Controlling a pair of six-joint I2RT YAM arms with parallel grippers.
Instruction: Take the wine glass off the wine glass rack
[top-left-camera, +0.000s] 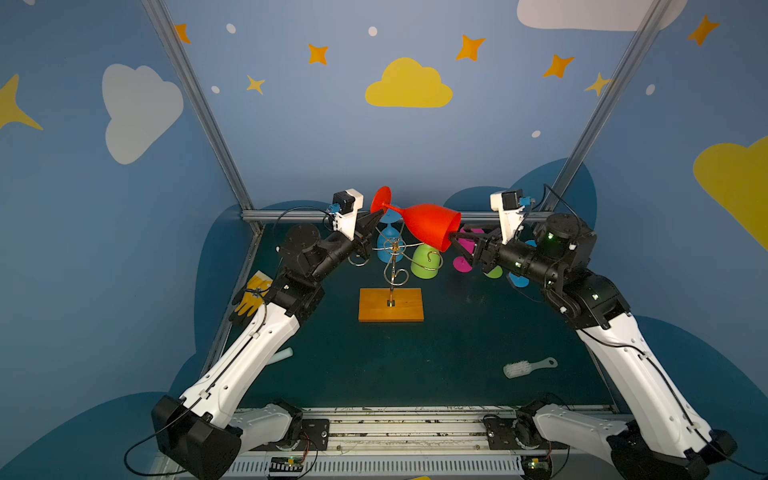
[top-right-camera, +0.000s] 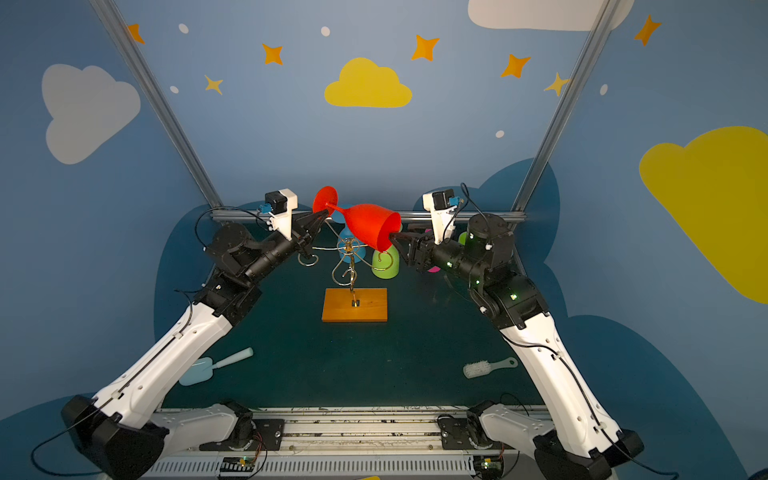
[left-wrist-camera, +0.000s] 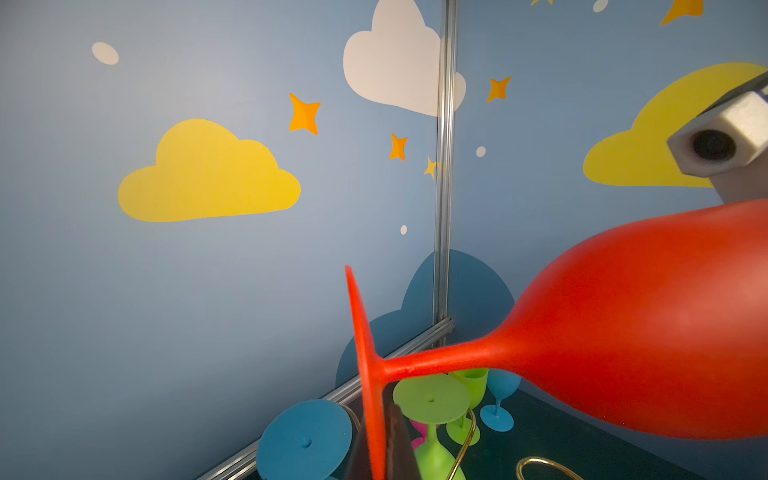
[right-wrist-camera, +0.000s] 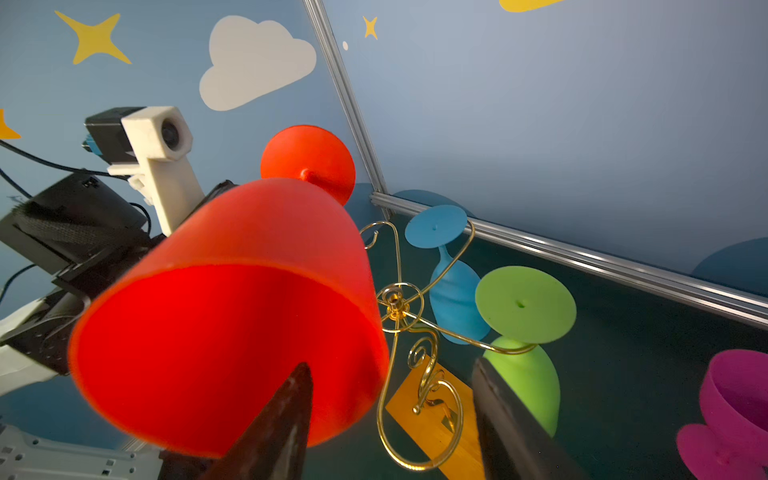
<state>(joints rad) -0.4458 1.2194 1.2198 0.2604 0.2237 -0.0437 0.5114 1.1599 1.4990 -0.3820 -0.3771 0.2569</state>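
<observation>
Clenching the jaws of the left gripper (top-left-camera: 376, 217) on the foot of the red wine glass (top-left-camera: 430, 226), holding it sideways above the wine glass rack (top-left-camera: 392, 259), seemingly clear of the wire. Straddling the bowl's rim with the right gripper (top-left-camera: 456, 242), jaws parted, not gripping yet. Not looking done yet: right grip still to close.

Frame edge crops the wine glass (left-wrist-camera: 623, 332); left arm (top-left-camera: 257, 345) half-hides yellow glove (top-left-camera: 249, 301).

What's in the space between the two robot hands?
The red wine glass, lying sideways in both top views: left gripper pinches its foot, right gripper reaches its rim.
</observation>
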